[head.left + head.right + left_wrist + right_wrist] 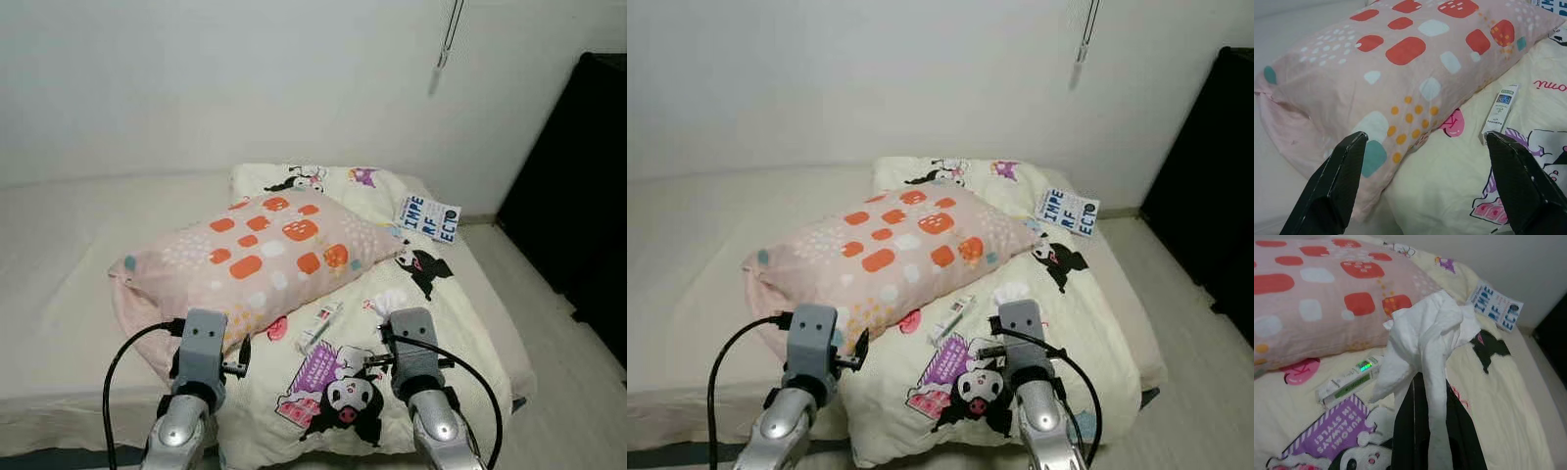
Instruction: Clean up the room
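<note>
My right tool (1422, 396) is clamped on a crumpled white tissue (1425, 340); ahead lie a small box (1349, 380), a spotted pink pillow (260, 257) and a lettered card (429, 217). My left tool (1425, 181), fingers apart, hovers well above the pillow's near end on the bed (59, 294).

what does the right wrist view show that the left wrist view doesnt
Right wrist view: the right gripper shut on a crumpled white tissue, plus the book with blue lettering lying whole near the bed's far edge. Left wrist view: the left gripper with its fingers spread wide, holding nothing, above the pillow's near end. Both: the pink spotted pillow, the small white tube beside it and the cartoon-print blanket.
</note>
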Robot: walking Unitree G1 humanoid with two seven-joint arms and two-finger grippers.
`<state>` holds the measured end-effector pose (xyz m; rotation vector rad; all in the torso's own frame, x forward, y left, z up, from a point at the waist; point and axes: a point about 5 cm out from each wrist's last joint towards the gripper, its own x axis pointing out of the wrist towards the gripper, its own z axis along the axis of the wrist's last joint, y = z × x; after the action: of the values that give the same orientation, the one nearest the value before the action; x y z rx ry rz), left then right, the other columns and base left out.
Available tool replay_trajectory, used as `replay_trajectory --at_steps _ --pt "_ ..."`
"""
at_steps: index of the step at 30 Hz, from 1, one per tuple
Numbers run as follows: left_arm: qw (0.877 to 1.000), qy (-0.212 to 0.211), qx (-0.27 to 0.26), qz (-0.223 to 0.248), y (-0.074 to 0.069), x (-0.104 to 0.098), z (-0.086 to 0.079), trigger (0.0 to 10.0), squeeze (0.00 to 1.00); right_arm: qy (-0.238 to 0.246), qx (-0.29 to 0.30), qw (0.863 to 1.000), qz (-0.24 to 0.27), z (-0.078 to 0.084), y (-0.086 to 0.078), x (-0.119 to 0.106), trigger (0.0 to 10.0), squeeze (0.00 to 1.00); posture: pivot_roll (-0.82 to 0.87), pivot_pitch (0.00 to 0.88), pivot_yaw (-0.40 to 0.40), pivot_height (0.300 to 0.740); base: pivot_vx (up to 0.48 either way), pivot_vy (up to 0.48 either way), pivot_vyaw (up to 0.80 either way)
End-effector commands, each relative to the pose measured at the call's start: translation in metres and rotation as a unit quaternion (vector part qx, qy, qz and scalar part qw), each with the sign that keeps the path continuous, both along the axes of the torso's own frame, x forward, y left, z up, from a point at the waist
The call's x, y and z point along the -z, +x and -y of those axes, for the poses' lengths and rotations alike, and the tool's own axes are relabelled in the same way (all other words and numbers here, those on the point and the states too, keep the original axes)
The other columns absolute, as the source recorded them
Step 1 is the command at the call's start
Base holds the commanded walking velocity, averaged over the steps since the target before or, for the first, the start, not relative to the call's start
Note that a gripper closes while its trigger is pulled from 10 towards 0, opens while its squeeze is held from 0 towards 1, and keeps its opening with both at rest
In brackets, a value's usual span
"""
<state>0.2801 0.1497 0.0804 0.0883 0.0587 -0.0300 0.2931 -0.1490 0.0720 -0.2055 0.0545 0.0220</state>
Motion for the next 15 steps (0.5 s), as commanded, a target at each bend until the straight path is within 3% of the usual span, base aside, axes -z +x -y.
replay_trajectory --at_steps 1,15 --pt "1.000 0.002 -0.002 -0.018 -0.006 0.010 -0.003 10.0 0.00 0.010 0.015 1.000 -0.017 0.005 -0.007 0.011 10.0 0.00 -0.04 0.138 0.018 0.726 0.000 0.000 0.00" --pt "1.000 0.004 0.001 0.011 -0.001 0.000 -0.002 10.0 0.00 0.011 0.016 1.000 -0.008 0.005 -0.005 0.011 10.0 0.00 -0.03 0.142 0.023 0.726 0.000 0.000 0.00"
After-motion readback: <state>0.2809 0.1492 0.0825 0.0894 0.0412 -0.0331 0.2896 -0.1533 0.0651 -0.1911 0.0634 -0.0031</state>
